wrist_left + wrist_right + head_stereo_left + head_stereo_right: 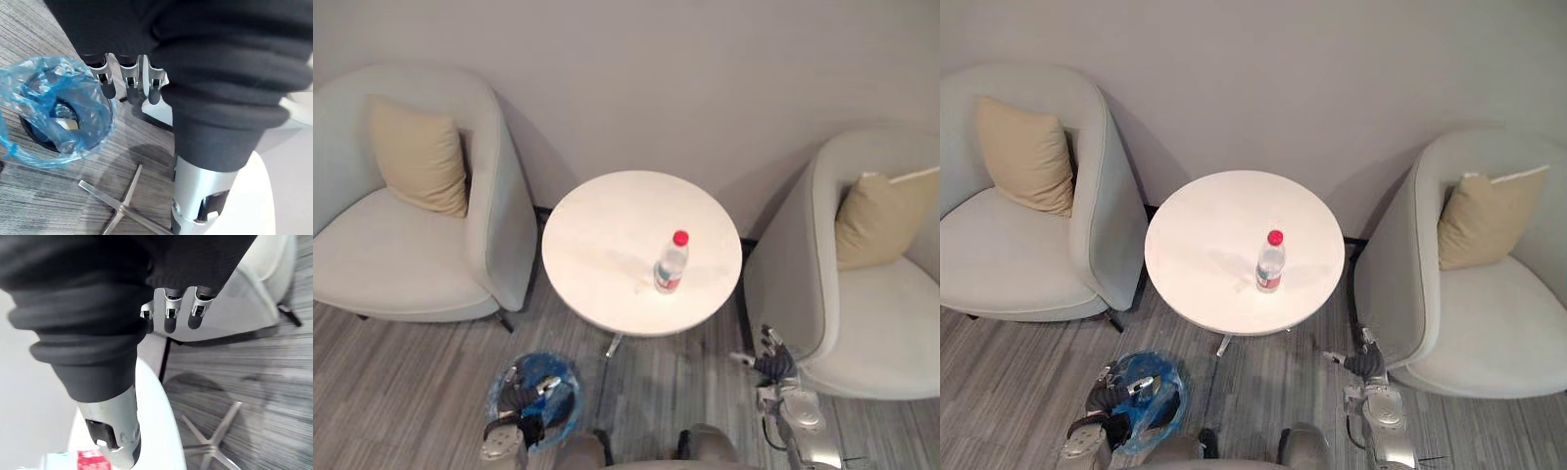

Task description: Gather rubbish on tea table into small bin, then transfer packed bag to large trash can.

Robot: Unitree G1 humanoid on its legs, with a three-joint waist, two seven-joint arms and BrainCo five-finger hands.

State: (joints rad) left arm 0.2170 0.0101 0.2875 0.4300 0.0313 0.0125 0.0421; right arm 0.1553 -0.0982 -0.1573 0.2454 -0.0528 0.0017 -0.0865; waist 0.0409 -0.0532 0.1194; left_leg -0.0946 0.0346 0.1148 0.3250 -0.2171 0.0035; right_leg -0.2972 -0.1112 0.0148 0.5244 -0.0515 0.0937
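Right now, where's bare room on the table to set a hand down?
The table is bare on its left half and far side. The bottle stands alone toward the front right edge. Floor at its front left is crowded: bin, left hand by it.

Clear plastic water bottle, red cap, red-and-white label: upright on round white counter, right of centre. Small dark bin lined with crumpled translucent blue bag, mouth open, on floor near counter's left front edge; pale scrap inside.
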